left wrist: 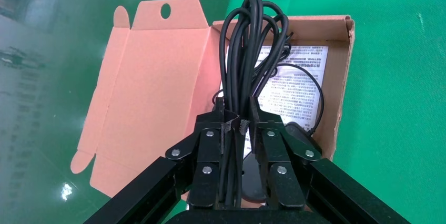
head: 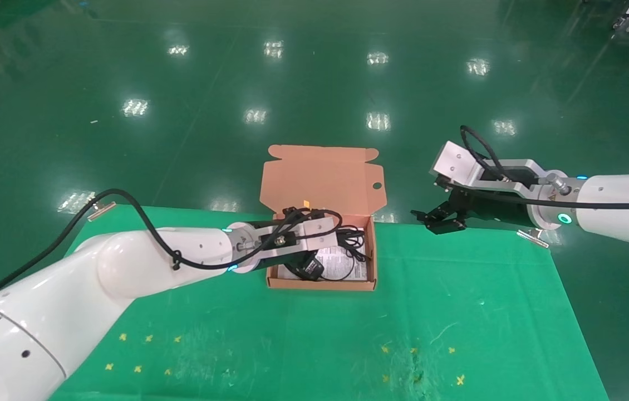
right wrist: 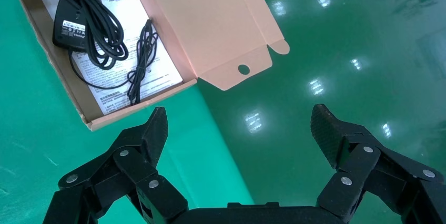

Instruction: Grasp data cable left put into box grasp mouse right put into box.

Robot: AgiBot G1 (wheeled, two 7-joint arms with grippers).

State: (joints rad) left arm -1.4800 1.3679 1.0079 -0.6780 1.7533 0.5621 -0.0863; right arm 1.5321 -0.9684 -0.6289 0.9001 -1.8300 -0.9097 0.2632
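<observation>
The salmon-orange box (head: 320, 285) stands open at the green table's far edge, lid (head: 320, 178) folded back. My left gripper (head: 337, 238) is over the box, shut on the data cable (left wrist: 247, 50), a looped black bundle that hangs from the jaws onto the white printed sheet (left wrist: 294, 77). The black mouse (head: 310, 268) lies in the box under this gripper, and its thin cord with a USB plug (right wrist: 142, 61) lies on the sheet. The right wrist view shows the box (right wrist: 71, 71), the mouse (right wrist: 71, 24) and the bundle (right wrist: 105, 29). My right gripper (head: 440, 218) is open and empty, right of the box.
The green cloth table (head: 459, 312) ends just behind the box; beyond it is a glossy green floor (head: 314, 83). My right gripper (right wrist: 239, 112) hovers over the table's far edge. Yellow marks (head: 136, 337) dot the near cloth.
</observation>
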